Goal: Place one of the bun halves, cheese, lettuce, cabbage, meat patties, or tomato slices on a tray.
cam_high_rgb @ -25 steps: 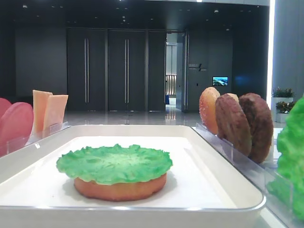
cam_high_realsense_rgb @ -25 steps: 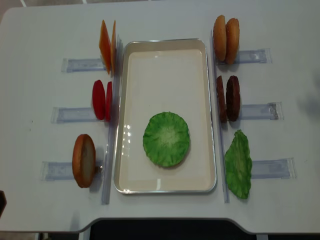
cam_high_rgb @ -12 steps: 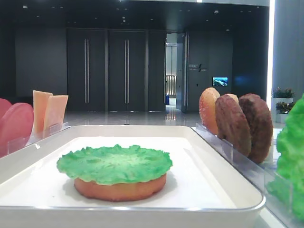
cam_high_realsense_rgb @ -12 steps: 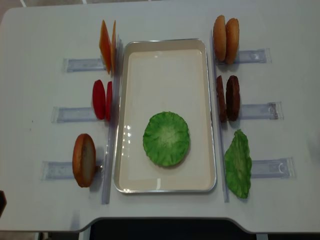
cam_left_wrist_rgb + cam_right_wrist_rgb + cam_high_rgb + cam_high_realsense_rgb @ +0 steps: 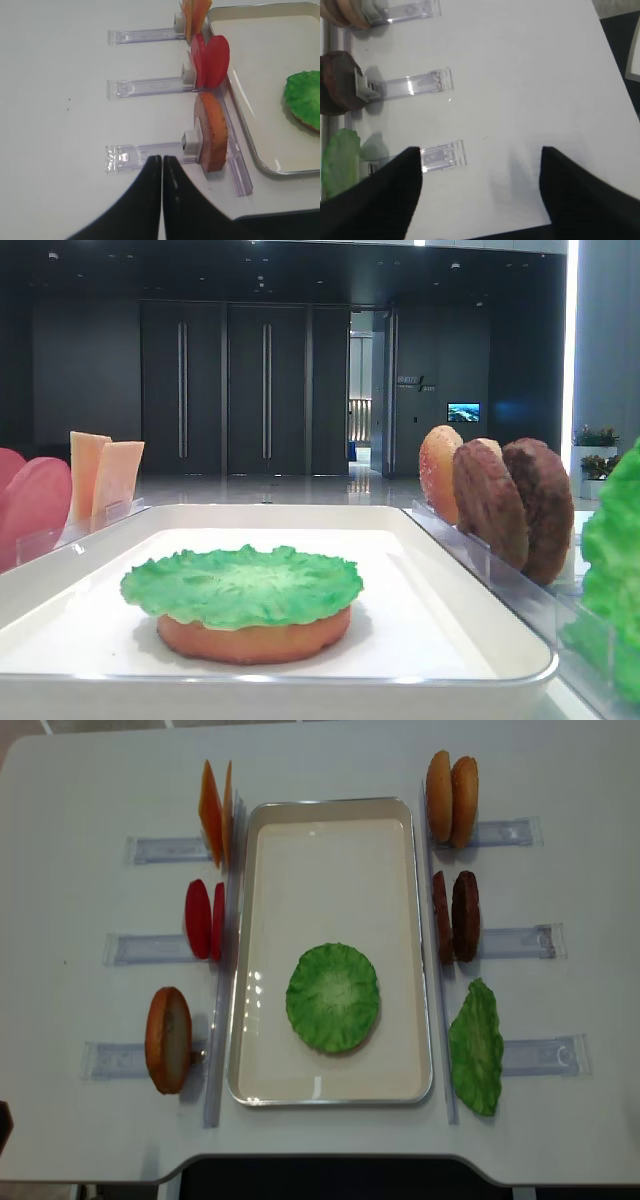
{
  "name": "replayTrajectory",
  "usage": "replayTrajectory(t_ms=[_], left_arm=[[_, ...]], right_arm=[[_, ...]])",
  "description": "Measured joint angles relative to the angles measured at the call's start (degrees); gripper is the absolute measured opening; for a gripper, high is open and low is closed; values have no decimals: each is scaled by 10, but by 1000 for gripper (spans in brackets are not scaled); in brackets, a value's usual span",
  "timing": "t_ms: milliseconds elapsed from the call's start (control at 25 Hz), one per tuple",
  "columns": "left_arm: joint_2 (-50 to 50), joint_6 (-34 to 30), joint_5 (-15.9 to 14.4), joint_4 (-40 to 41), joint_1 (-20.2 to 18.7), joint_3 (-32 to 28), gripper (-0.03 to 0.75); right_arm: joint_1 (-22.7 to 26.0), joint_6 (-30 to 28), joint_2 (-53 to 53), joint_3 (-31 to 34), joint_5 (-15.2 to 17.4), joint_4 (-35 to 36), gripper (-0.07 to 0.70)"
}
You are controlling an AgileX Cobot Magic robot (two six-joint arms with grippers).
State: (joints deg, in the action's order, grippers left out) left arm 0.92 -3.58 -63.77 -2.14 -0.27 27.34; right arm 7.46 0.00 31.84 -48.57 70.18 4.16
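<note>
Left claw (image 5: 162, 165) closed, no legible writing

Probably a large office lobby: tall dark doors (image 5: 225, 390), polished floor (image 5: 270, 490), a wall screen (image 5: 463, 411).

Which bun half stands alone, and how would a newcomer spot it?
Start at the white tray in the middle of the table. Go to its left side, nearest the table's front edge, where the bun half stands on edge in a clear holder. Unlike the red tomato slices and orange cheese beyond it, it is golden-brown and single.
</note>
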Motion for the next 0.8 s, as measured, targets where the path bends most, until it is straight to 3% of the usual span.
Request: replayTrajectory(t_ms=[800], left_arm=[[0,0,0,0,0,0,-1]], right_arm=[[0,0,-310,159,1,0,476]])
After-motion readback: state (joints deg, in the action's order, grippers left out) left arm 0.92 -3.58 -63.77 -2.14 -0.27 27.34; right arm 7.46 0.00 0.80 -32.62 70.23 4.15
